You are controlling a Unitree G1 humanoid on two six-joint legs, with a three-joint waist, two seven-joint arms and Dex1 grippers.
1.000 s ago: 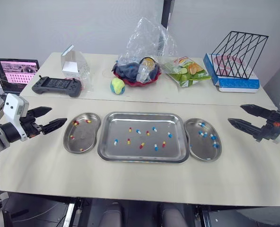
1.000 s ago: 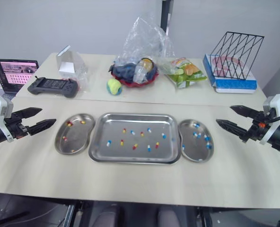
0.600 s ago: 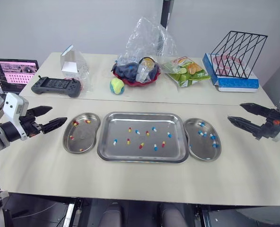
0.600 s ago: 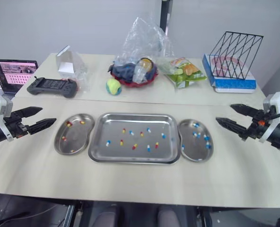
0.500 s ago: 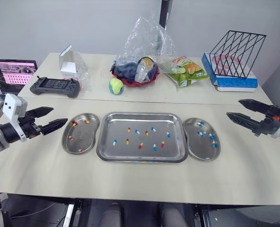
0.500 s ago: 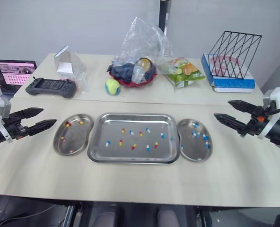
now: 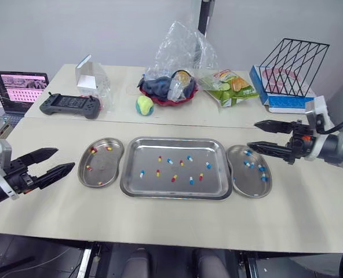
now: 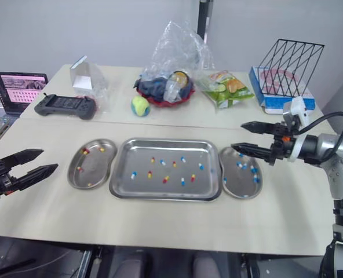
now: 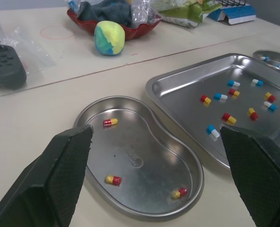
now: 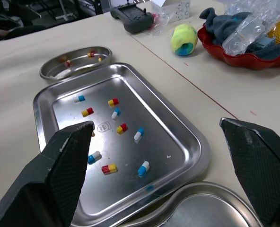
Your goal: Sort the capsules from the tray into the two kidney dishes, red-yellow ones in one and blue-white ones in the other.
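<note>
Loosely scattered, red-yellow and blue-white capsules (image 7: 173,178) lie across the rectangular steel tray (image 7: 174,139) on the pale table (image 7: 160,226). The tray sits between two steel kidney dishes: the left dish (image 7: 105,169) holds red-yellow capsules, the right dish (image 7: 244,179) blue-white ones. The left gripper (image 7: 65,157), jaws spread wide, hovers over the table left of its dish, while the right gripper (image 7: 252,134), jaws equally wide, hangs by the right dish's far end.

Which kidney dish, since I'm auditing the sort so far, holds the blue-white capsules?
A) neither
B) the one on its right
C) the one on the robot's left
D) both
B: blue-white capsules lie in the right kidney dish; the left kidney dish has red-yellow capsules.
</note>
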